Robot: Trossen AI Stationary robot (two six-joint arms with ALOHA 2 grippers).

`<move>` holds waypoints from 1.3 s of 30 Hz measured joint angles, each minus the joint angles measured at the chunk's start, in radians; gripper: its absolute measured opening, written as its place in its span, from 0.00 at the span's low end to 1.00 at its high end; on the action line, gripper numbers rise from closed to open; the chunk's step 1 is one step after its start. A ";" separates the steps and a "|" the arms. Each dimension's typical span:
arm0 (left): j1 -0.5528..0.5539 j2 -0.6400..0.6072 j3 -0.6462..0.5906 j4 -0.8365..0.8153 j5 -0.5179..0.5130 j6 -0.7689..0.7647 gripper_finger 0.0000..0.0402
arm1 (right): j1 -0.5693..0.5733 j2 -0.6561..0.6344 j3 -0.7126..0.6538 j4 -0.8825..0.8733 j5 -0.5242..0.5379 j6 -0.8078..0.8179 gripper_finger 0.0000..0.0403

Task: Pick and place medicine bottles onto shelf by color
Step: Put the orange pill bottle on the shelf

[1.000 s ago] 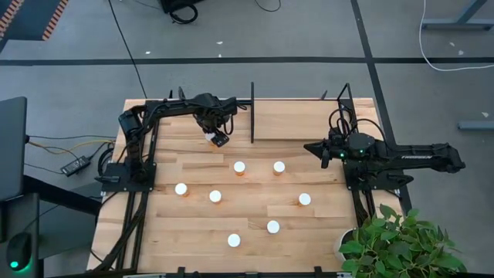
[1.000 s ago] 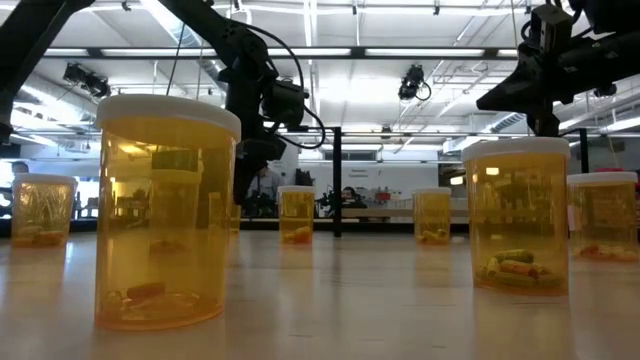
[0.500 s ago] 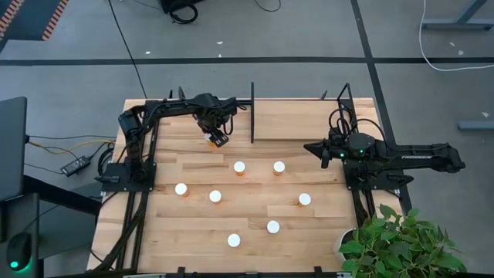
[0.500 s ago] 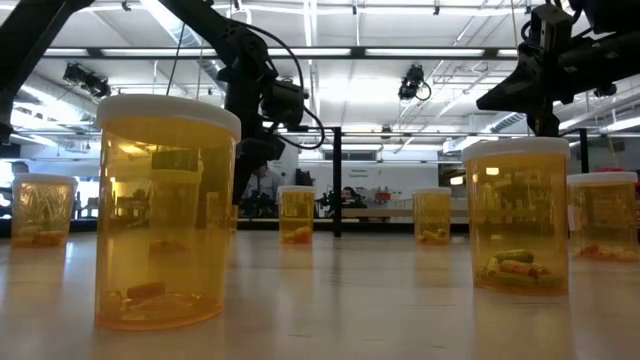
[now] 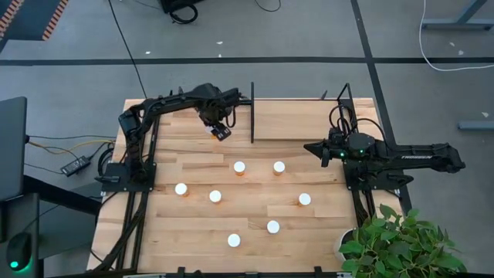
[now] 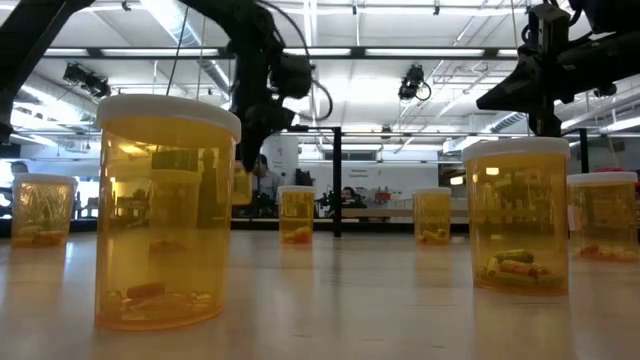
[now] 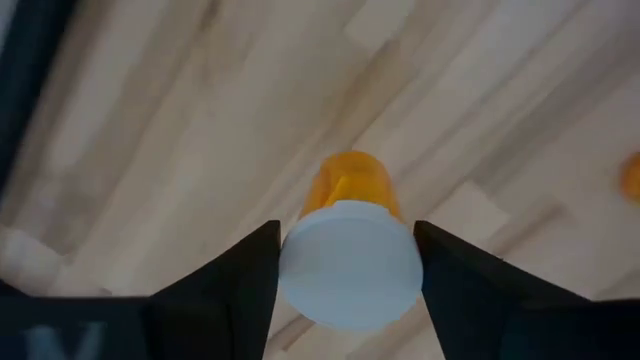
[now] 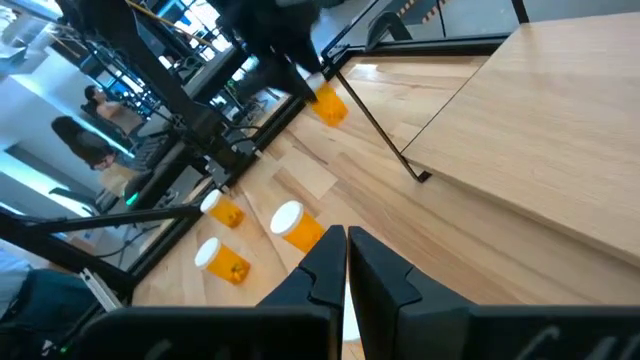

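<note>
Several small orange bottles with white caps stand upright on the planked table, among them one [image 5: 239, 167], another [image 5: 279, 167] and a third [image 5: 234, 240]. The shelf [image 5: 297, 120] is a pale plywood panel with black bars at the table's far side. My left gripper [image 5: 220, 131] hangs just left of the shelf's black post, shut on one bottle [image 7: 350, 180]. My right gripper [image 5: 312, 147] waits shut above the table's right side, near the shelf's near edge; its fingers [image 8: 345, 262] are closed together. My left gripper pinches the bottle at its white cap [image 7: 350, 262], one finger [image 7: 245, 285] on each side of the cap. The fingers come from above, pointing down. The orange body hangs below them, lifted clear of the table [image 6: 241, 185].
A black upright post [image 5: 252, 112] marks the shelf's left edge, close to the held bottle. A potted plant [image 5: 386, 239] stands at the table's near right corner. Arm frames run along the table's left and right edges. Bare wood lies between the standing bottles.
My left gripper has risen and moved a little toward the table's far edge and the shelf's post, after closing on the bottle. The bottle has come up with it and now hangs clear of the table. The right arm has kept still.
</note>
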 joint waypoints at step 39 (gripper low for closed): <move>-0.200 0.120 0.676 0.220 -0.001 0.056 0.55 | 0.000 -0.001 0.006 0.103 -0.279 0.105 0.05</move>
